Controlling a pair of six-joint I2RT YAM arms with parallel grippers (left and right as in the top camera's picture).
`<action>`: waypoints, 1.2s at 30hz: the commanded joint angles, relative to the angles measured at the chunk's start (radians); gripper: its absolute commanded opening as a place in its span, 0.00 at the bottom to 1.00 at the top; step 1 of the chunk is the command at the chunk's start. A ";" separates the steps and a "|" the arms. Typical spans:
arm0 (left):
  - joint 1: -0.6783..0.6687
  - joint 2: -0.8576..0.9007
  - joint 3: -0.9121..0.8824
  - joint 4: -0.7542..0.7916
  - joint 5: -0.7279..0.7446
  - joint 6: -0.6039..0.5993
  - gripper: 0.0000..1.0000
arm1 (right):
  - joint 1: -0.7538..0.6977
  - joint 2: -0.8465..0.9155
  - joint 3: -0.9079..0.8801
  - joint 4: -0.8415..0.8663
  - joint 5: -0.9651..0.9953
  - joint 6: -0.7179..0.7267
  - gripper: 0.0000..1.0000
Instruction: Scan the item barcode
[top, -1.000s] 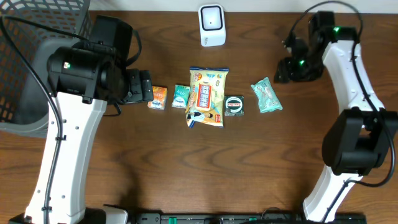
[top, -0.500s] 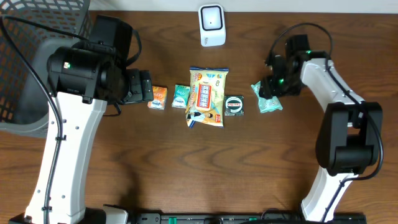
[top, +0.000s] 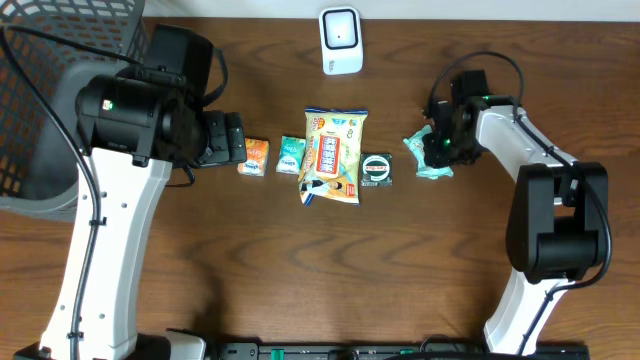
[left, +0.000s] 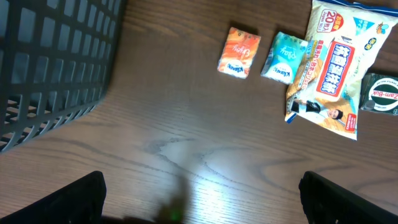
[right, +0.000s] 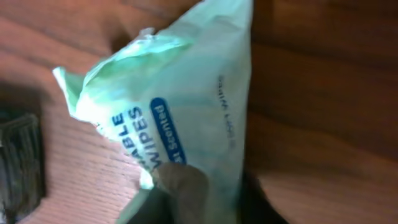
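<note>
Brown wood-grain table (top: 300, 270) fills the overhead view. A black mesh basket (top: 40, 100) sits at its far left corner, partly under the left arm (top: 110, 230). That arm reaches toward the row of goods in the middle. The left gripper (left: 199, 208) hangs above bare wood, its jaws spread wide with nothing between them. The right arm (top: 540, 150) bends in from the other side, and the right gripper (top: 440, 148) is down on the mint-green wipes packet (top: 430, 168), the rightmost item in the row. In the right wrist view the packet (right: 186, 81) fills the frame, crumpled. A blurred finger (right: 180, 186) presses against its lower edge, so the jaws appear pinched on the packet. A yellow snack bag (top: 335, 155) lies at the centre of the row. The white scanner (top: 340, 40) stands at the far edge of the table, well apart from the packet. A square black tin (top: 376, 168) lies just right of the bag. A teal tissue pack (top: 290, 155) and an orange tissue pack (top: 254, 157) lie to the bag's left.
</note>
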 joint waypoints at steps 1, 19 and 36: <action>0.000 0.000 -0.003 -0.004 -0.005 -0.005 0.98 | 0.029 0.002 -0.004 0.005 -0.021 0.022 0.01; 0.000 0.000 -0.003 -0.004 -0.005 -0.005 0.98 | 0.200 0.004 0.427 0.266 -0.016 0.264 0.01; 0.000 0.000 -0.003 -0.004 -0.005 -0.005 0.98 | 0.263 0.442 0.849 0.529 -0.032 0.348 0.01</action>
